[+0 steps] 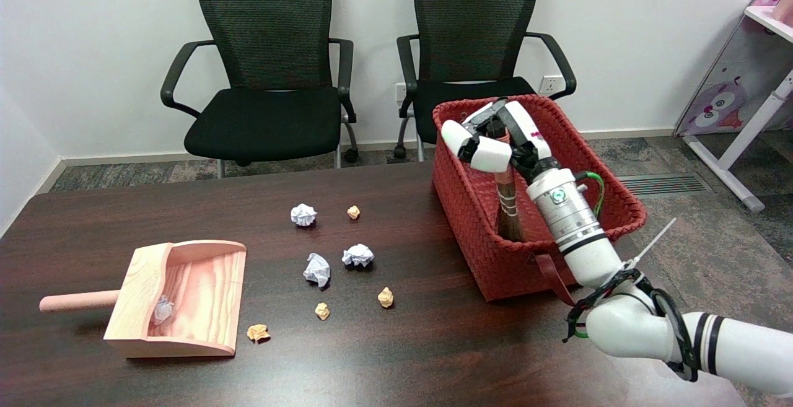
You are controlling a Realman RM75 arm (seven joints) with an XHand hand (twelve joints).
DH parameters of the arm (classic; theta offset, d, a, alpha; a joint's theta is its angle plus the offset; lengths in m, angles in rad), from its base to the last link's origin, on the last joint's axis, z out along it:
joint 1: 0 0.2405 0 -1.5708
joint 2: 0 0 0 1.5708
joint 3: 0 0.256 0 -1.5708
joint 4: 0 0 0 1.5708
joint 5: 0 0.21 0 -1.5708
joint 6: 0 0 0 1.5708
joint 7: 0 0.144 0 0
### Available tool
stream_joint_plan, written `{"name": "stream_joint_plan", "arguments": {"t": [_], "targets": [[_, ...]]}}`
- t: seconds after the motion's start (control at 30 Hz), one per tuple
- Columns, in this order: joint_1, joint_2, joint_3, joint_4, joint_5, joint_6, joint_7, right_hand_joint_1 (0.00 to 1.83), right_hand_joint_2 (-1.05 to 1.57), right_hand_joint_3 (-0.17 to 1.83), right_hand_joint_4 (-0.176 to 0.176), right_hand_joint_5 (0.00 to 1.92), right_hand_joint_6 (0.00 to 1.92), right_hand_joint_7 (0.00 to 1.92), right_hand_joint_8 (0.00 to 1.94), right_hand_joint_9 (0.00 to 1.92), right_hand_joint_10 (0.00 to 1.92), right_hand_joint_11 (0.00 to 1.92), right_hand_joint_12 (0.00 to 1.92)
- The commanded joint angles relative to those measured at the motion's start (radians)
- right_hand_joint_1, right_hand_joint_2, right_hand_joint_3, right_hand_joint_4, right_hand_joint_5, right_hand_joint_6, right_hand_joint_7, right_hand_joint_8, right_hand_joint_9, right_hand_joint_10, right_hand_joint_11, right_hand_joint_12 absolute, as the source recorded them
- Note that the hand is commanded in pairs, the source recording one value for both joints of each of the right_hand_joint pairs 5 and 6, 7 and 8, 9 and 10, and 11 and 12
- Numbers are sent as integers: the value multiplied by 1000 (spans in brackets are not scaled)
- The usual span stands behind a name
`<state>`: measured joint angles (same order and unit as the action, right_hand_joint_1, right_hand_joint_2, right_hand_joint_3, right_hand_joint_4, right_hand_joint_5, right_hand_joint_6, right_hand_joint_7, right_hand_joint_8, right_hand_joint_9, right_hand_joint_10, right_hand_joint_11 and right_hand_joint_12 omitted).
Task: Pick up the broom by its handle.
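At the far left of the dark bench (pixel 93 227) lay a wooden dustpan (pixel 186 298), its round handle (pixel 77 300) pointing left and a small crumpled white scrap (pixel 163 309) sitting inside it. Just off the dustpan's lower right corner lay a tan paper ball (pixel 258 332). Toward the middle of the bench, three white paper balls were scattered near one another: one farther back (pixel 303 214), one nearer the front (pixel 317 269) and one just right of it (pixel 358 255). Three more tan balls lay among them, one at the back (pixel 353 212) and two toward the front (pixel 322 311) (pixel 386 297). Beyond the bench stood two black office chairs, the left one (pixel 266 85) and the right one (pixel 474 41), against a white wall.

On the right side of the bench sat a red woven basket (pixel 477 233). The broom (pixel 509 212) stood inside it, bristles down against the basket's floor and its dark handle rising toward the far rim. The right hand (pixel 499 137) reached into the basket from the lower right, its fingers (pixel 489 154) curled around the upper part of the broom's handle. It seemed to be gripping the handle, though the fingers hid the contact itself, and whether the bristles rested on the basket floor or hung just above it could not be told. At the far right edge stood a white-legged desk (pixel 753 147) with a pink panel.
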<state>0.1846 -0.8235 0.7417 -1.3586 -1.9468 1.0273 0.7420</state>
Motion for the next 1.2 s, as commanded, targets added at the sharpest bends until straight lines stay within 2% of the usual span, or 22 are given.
{"name": "stream_joint_plan", "arguments": {"t": [0.03, 0.13, 0.2, 0.3, 0.37, 0.4, 0.43, 0.47, 0.5, 0.6, 0.63, 0.77, 0.97, 1.2], "targets": [[6, -75, -25, 35, -108, 77, -233, 666, 679, 1104, 44, 1920, 1920, 1920, 1920, 1920, 1920, 1920, 1920], [6, -85, -25, 42, -118, 82, -242, 656, 667, 1118, 46, 1920, 1920, 1920, 1920, 1920, 1920, 1920, 1920], [4, -89, -25, 42, -120, 82, -242, 657, 667, 1115, 176, 1810, 1810, 1810, 1810, 1860, 1860, 1908, 1908], [2, -89, -25, 42, -120, 82, -242, 656, 652, 1113, 176, 1583, 1583, 1583, 1583, 1633, 1633, 1810, 1810], [1, -89, -25, 42, -120, 82, -242, 659, 598, 1132, 176, 1363, 1363, 1363, 1363, 1367, 1367, 1639, 1639], [1, -89, -25, 42, -120, 82, -242, 661, 566, 1143, 135, 1262, 1262, 1262, 1262, 1193, 1193, 1547, 1547], [1, -89, -25, 42, -120, 82, -240, 662, 538, 1147, 39, 1203, 1203, 1203, 1203, 1118, 1118, 1484, 1484], [1, -89, -25, 42, -120, 82, -235, 664, 530, 1138, 27, 1169, 1169, 1169, 1169, 1075, 1075, 1444, 1444], [1, -89, -25, 42, -120, 82, -234, 666, 505, 1127, -5, 1094, 1094, 1094, 1094, 1010, 1010, 1391, 1391], [0, -89, -25, 36, -120, 82, -233, 661, 457, 1039, -156, 853, 853, 853, 853, 821, 821, 1182, 1182], [-2, -89, -22, 33, -120, 82, -233, 664, 451, 1005, -169, 799, 799, 799, 799, 793, 793, 1143, 1143], [-10, -88, -16, 26, -119, 91, -233, 661, 417, 953, -167, 658, 658, 658, 658, 737, 737, 1091, 1091], [-31, -71, -1, 9, -98, 97, -225, 688, 296, 864, -164, 431, 431, 431, 431, 615, 615, 906, 906], [-46, -52, 39, 33, -86, 97, -29, 707, 166, 793, -132, 313, 313, 313, 313, 456, 456, 783, 783]]}}
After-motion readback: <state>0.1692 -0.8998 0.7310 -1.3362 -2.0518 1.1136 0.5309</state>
